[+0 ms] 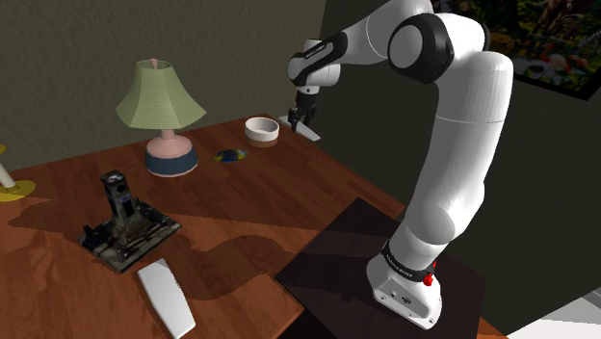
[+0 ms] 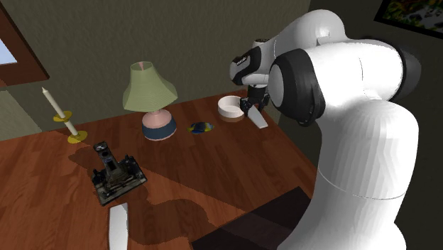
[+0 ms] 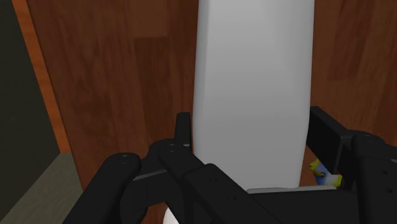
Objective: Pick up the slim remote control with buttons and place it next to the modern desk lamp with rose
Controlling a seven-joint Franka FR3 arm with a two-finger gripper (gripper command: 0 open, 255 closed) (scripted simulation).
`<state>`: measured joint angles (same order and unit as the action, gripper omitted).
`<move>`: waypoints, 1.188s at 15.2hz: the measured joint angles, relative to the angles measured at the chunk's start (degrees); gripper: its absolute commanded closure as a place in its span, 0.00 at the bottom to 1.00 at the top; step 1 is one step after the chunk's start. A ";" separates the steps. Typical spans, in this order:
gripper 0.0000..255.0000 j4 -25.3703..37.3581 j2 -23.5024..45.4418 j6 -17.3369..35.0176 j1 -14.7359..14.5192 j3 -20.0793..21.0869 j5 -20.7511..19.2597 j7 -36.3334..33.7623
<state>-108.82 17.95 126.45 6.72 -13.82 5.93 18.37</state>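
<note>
From my console: the slim, plain white remote [image 1: 306, 129] hangs tilted in the gripper's [image 1: 298, 118] clasp at the table's [image 1: 289, 193] far edge, seemingly just clear of the wood. The green-shaded lamp [image 1: 162, 116], with a pink stem on a blue base, stands upright well apart, toward the shoulder view's left.

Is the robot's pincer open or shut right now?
Shut. The pincer clasps the white remote, with black fingers against its long sides.
</note>
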 measured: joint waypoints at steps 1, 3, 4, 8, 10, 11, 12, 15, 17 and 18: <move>1.00 0.73 -0.22 -0.94 0.08 -0.08 -0.10 0.06; 1.00 1.44 -0.98 -2.39 0.10 -0.23 -0.36 -0.01; 1.00 1.78 -1.35 -3.08 0.00 -0.24 -0.50 -0.22; 1.00 2.70 -2.80 -5.40 -0.11 -0.40 -0.98 -0.50; 1.00 3.45 -3.40 -6.74 -0.17 -0.45 -1.20 -0.68; 1.00 4.03 -3.50 -7.40 -0.17 -0.47 -1.25 -0.74; 1.00 4.67 -3.67 -8.21 -0.11 -0.53 -1.32 -0.68; 1.00 5.75 -4.69 -10.26 -0.22 -0.60 -1.66 -0.97; 1.00 6.83 -5.09 -11.75 -0.18 -0.68 -1.80 -0.99; 1.00 7.24 -5.29 -12.35 -0.17 -0.71 -1.86 -1.02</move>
<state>-101.57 12.66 114.10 6.55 -14.53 4.07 17.35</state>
